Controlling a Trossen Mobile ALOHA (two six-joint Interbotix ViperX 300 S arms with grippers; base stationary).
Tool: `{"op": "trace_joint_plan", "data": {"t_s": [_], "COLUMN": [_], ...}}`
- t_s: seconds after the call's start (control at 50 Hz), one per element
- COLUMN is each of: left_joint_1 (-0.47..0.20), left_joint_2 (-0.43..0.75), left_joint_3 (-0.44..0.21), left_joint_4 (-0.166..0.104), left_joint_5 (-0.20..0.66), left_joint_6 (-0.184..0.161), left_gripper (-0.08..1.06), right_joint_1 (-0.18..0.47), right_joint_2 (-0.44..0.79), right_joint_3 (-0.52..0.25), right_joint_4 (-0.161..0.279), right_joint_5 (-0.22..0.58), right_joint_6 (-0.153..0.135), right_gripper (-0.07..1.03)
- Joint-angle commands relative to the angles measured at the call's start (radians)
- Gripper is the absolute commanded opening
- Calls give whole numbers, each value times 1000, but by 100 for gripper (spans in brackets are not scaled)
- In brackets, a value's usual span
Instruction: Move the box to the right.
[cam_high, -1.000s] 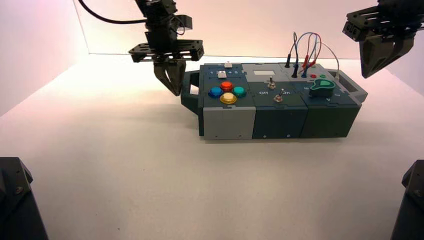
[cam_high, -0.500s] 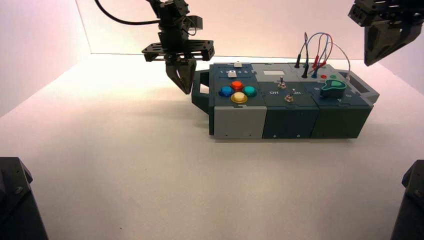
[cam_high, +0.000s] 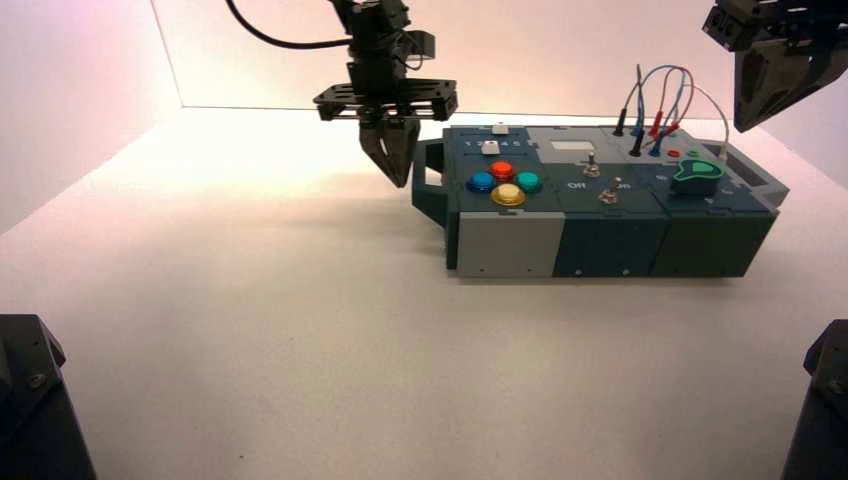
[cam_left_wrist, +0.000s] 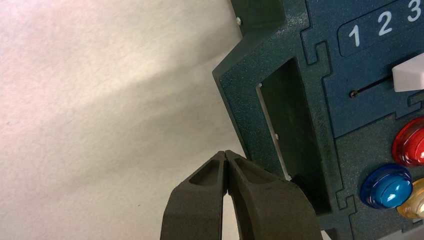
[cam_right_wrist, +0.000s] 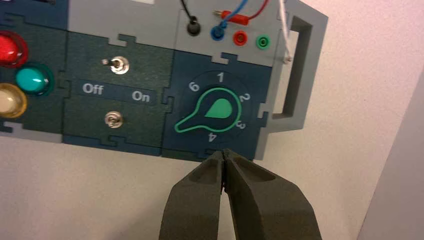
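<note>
Box (cam_high: 610, 215) sitting right of centre on the white table (cam_high: 250, 330) — seemingly well into the push, though how much farther it must travel cannot be judged. At its left end, left gripper (cam_high: 391, 160) pinched fully closed, holding nothing, fingertips set against the outer bar of the dark end handle (cam_left_wrist: 250, 107), beside the blue button (cam_left_wrist: 386, 184) and red button (cam_left_wrist: 410, 142). Farther along, two toggle switches (cam_right_wrist: 116, 65) by Off/On lettering, then green knob (cam_right_wrist: 215, 110) and looped wires (cam_high: 665, 95). Right gripper (cam_high: 775, 85) raised above the far right end — closed too, empty, touching nothing.
</note>
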Motion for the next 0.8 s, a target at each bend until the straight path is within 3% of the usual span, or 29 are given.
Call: {"op": "trace_joint_plan", "data": {"t_s": [0.02, 0.32, 0.62, 0.8], "left_joint_1": [-46, -74, -71, -67], "left_joint_2": [-11, 15, -72, -167], "left_joint_3": [-51, -101, -37, 21], "left_joint_4": [-11, -6, 6, 48], "left_joint_5": [3, 32, 26, 26], "left_joint_6": [-9, -12, -15, -21], "left_gripper": [-3, -3, -3, -3], "right_joint_1": [2, 2, 2, 2], "right_joint_2": [-18, -25, -52, -75], "right_joint_3": [-18, -17, -20, -21], "right_joint_4": [6, 11, 14, 54], "right_joint_5": [9, 26, 54, 84], "right_joint_6": [-2, -2, -3, -9], "right_gripper": [-2, -2, -2, -2]}}
